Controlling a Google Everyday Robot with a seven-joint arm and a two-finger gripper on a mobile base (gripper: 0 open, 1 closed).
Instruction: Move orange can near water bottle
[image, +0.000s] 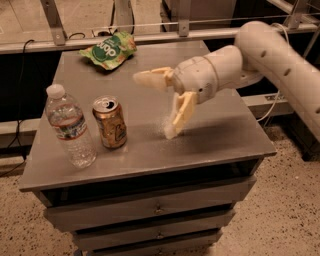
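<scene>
**Can beside bottle, gripper free**

The gripper is spread wide and holds nothing. Beyond its fingertips the orange can stands upright on the counter, just beside the water bottle. It seems light, smooth and thin-walled: take it mid-body, gently.

My gripper, matt cream plastic, hangs over the matt grey table; can glossy metal, bottle clear smooth plastic.
</scene>
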